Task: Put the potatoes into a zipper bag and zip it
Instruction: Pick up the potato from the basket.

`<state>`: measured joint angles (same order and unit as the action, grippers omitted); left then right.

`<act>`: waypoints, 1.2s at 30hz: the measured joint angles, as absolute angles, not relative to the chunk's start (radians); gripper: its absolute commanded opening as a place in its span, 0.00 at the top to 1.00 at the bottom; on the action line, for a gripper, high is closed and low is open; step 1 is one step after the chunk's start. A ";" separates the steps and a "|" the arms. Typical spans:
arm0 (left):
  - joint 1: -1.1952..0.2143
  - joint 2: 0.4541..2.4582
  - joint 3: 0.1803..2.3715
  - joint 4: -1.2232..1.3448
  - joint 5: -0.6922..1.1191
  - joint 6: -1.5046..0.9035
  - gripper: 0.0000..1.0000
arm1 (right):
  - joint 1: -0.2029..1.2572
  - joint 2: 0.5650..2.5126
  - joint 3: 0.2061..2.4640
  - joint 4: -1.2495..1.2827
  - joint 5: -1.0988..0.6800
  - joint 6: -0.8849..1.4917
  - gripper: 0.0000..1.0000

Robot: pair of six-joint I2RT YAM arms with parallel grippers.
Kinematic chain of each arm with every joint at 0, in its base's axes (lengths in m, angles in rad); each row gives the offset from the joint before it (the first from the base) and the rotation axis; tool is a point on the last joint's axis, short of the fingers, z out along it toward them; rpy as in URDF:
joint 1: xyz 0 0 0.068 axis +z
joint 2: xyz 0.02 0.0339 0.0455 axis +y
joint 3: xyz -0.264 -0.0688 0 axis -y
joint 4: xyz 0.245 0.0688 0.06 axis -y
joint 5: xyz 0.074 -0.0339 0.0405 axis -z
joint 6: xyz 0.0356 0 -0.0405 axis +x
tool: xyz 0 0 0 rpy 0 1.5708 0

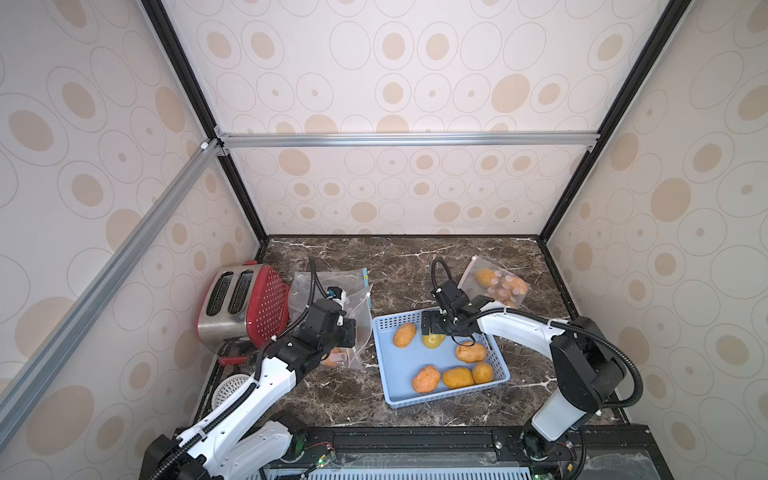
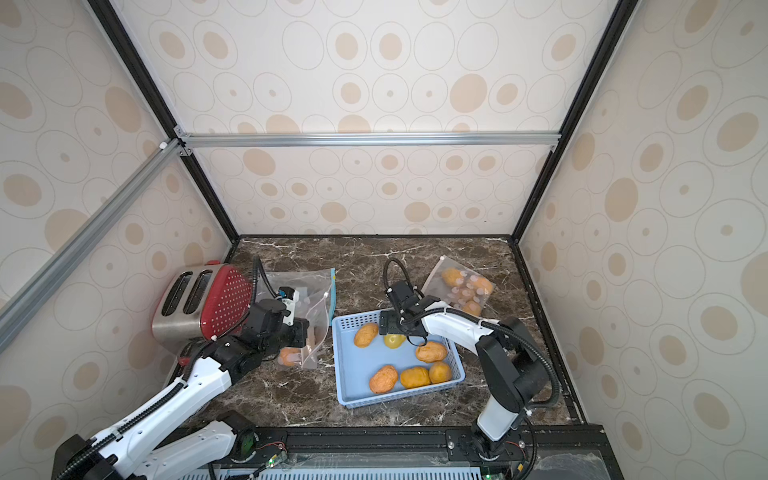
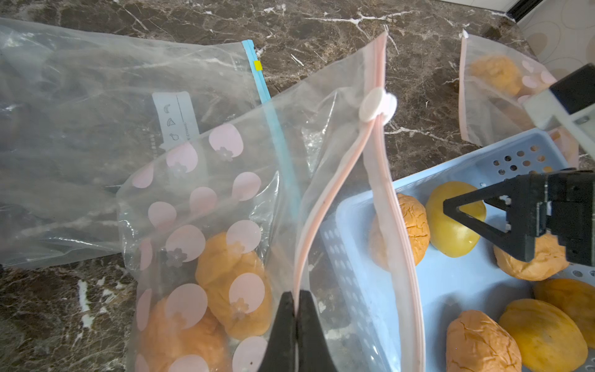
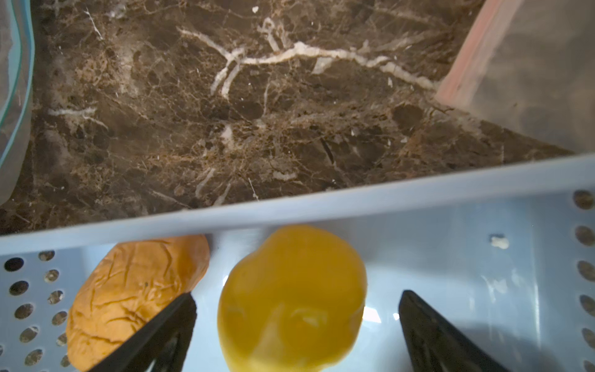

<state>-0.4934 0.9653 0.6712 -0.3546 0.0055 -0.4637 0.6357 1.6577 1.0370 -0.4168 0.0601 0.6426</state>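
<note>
Several wrinkly orange potatoes (image 1: 471,352) and a smooth yellow one (image 4: 289,257) lie in a blue basket (image 1: 449,395). My right gripper (image 4: 297,298) is open, low in the basket, with a finger on either side of the yellow potato and not touching it. Left of the basket stands a pink-dotted zipper bag (image 3: 206,199) with two potatoes (image 3: 231,273) inside. My left gripper (image 3: 297,299) is shut on the bag's pink zip strip, holding its mouth open toward the basket. The white slider (image 3: 376,104) sits further along the strip.
A second pink-rimmed bag (image 1: 496,286) with potatoes lies behind the basket at the back right. A clear bag with a blue zip (image 1: 316,286) lies under the held one. A red toaster (image 1: 245,303) stands at the left, a white strainer (image 1: 232,388) near the front left edge.
</note>
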 measured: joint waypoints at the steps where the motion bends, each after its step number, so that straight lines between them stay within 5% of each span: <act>1: -0.493 0.965 0.671 -0.355 0.006 -0.464 1.00 | 0.634 1.658 1.035 -0.414 0.058 0.658 0.03; 14: -0.493 0.965 0.670 -0.355 0.006 -0.464 1.00 | 0.633 1.749 1.038 -0.381 0.007 0.745 0.14; 26: -0.490 0.967 0.670 -0.355 0.016 -0.464 1.00 | 0.633 1.751 1.045 -0.379 0.008 0.738 0.53; 36: -0.490 0.967 0.670 -0.355 0.017 -0.464 1.00 | 0.633 1.630 0.991 -0.371 0.002 0.686 0.59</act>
<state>-0.4896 0.9668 0.6697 -0.3546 0.0166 -0.4637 0.6327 1.6299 0.9913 -0.3710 0.0021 0.6861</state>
